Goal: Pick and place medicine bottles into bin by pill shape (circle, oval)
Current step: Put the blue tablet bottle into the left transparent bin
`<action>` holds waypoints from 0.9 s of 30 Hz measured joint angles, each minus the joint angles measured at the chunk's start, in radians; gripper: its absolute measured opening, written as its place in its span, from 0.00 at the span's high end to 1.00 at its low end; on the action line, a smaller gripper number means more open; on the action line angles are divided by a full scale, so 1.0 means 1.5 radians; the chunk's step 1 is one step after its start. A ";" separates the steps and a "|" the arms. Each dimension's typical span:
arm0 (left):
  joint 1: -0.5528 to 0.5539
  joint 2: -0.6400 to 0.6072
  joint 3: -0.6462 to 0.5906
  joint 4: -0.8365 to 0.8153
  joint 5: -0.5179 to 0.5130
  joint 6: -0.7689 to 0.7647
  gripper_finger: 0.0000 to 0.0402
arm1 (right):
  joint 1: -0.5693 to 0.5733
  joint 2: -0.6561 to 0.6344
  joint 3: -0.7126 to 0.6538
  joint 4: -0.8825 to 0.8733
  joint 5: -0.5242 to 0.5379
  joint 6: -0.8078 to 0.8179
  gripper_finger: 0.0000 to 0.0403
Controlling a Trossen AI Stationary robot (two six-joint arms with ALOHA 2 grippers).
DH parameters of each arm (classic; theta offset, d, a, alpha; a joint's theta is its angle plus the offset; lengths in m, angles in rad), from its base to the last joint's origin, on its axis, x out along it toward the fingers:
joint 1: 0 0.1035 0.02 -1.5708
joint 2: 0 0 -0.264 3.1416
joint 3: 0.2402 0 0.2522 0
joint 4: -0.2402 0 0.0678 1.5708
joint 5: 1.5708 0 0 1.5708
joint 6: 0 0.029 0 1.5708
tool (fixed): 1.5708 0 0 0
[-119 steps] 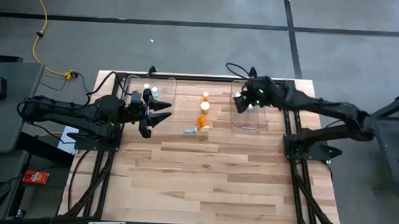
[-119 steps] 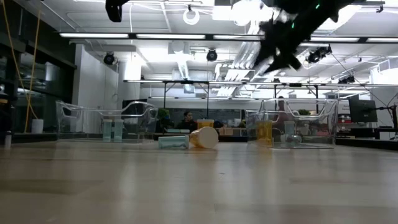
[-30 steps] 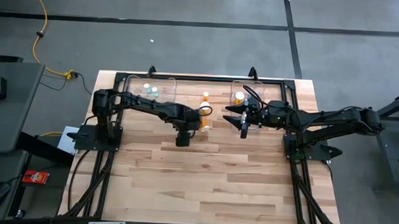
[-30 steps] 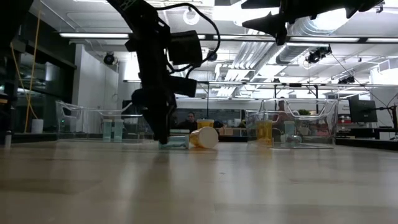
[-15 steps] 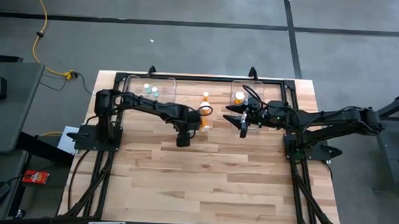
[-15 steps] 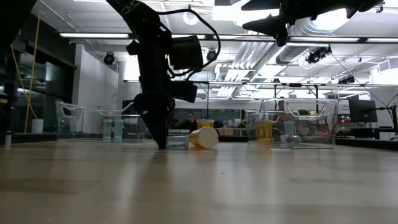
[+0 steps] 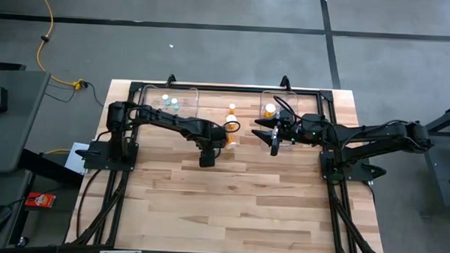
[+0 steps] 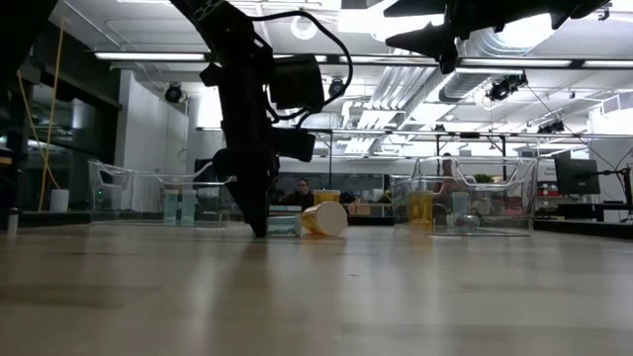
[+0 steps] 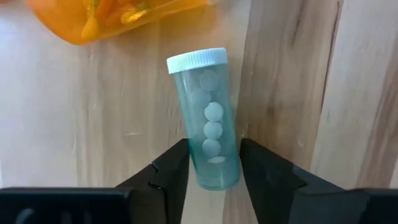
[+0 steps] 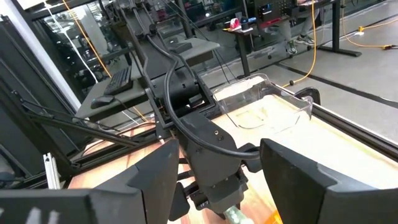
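A: Left gripper [image 9: 213,177]?

B: Down at the table [image 7: 230,202] mid-span, fingers either side of a pale teal bottle [image 9: 209,127] lying on its side. White cap points away from the wrist; round white pills visible through the wall. Fingers sit close against the lower body but I cannot tell whether they are pressing on it.

A: Anything next to it?

B: An orange bottle [image 9: 118,17], also on its side, just beyond the teal one's cap. In the low view the teal bottle [image 8: 277,225] and the orange one [image 8: 323,219] lie touching or nearly so, with the left arm coming down beside them.

A: Right gripper [image 7: 274,133]?

B: Raised above the table, in front of the right bin [image 7: 280,103], fingers spread, nothing between them.

A: Bins?

B: Left bin [image 7: 169,103] holds pale white-capped bottles; the right bin holds an orange one [image 7: 270,110]. Another white-capped bottle [image 7: 231,109] stands between the bins.
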 joint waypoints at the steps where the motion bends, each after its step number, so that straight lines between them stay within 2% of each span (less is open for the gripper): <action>1: 0.000 0.000 0.000 0.000 0.003 0.000 0.69 | 0.000 0.000 0.000 0.000 0.000 0.000 0.46; 8: 0.000 0.000 0.000 0.000 0.007 0.000 0.75 | 0.000 0.000 0.000 0.000 0.000 0.000 0.46; 17: 0.001 -0.012 -0.002 -0.009 0.002 0.003 0.75 | 0.000 0.000 0.000 0.000 0.000 0.039 0.46; 22: 0.017 -0.072 -0.004 -0.040 0.000 -0.012 0.75 | 0.000 0.000 0.000 0.000 -0.019 0.071 0.46; 27: 0.030 -0.165 -0.003 -0.037 0.022 -0.081 0.75 | 0.000 0.008 0.000 0.002 -0.023 0.089 0.46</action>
